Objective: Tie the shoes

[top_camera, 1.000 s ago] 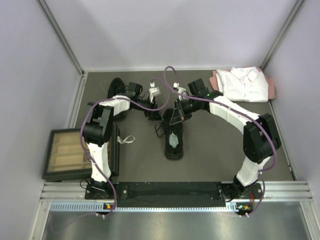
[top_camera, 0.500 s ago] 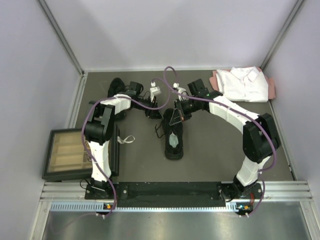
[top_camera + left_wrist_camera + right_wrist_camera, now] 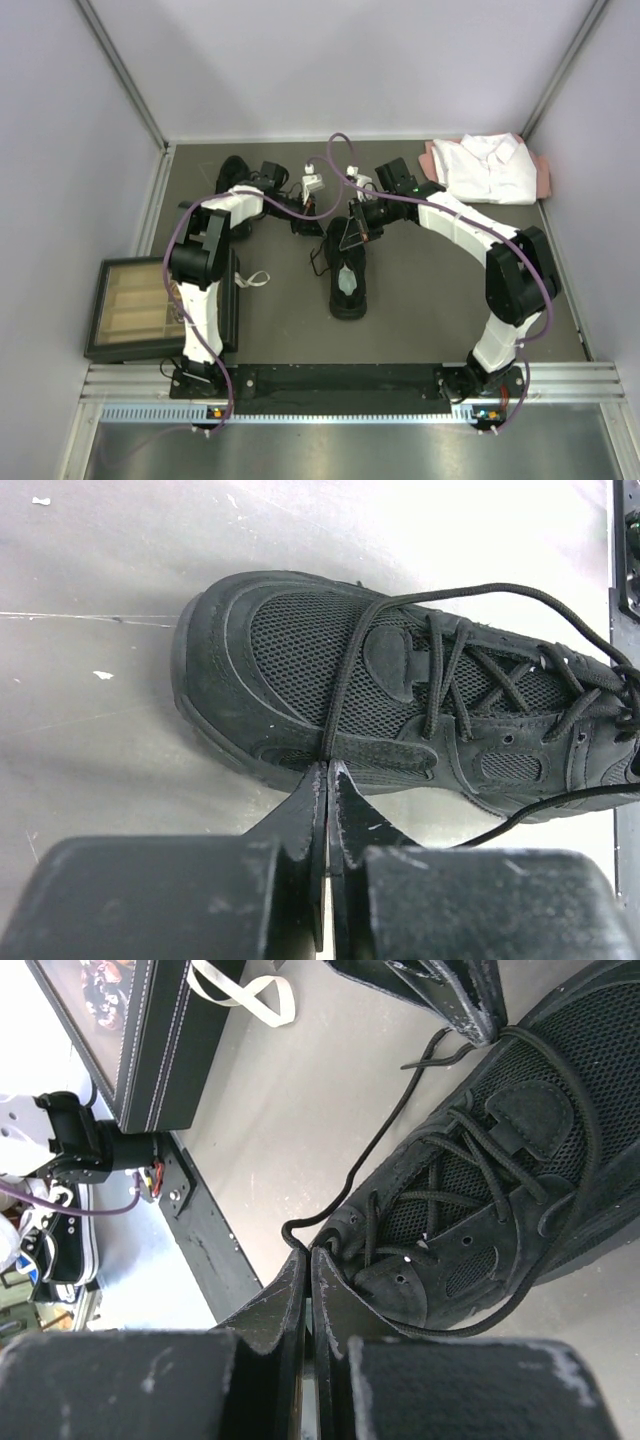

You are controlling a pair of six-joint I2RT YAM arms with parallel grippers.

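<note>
Shoes lie on the grey worktop (image 3: 420,300). One black shoe (image 3: 348,275), its pale grey insole showing, sits directly in front of both sets of fingers. The other shoe (image 3: 235,172) is off to the left of the left fingers, partly hidden by that arm. The left fingers (image 3: 316,785) are pressed together on a lace (image 3: 338,680) that runs over the toe mesh into their tips. The right fingers (image 3: 296,1275) are also together, clamped on a lace strand (image 3: 365,1155) beside the shoe's collar. Well apart from both, near the left arm's base, stands a black box (image 3: 130,310). Its top shows tan panels; its contents cannot be told. A white ribbon loop (image 3: 245,990) lies just beside it.
</note>
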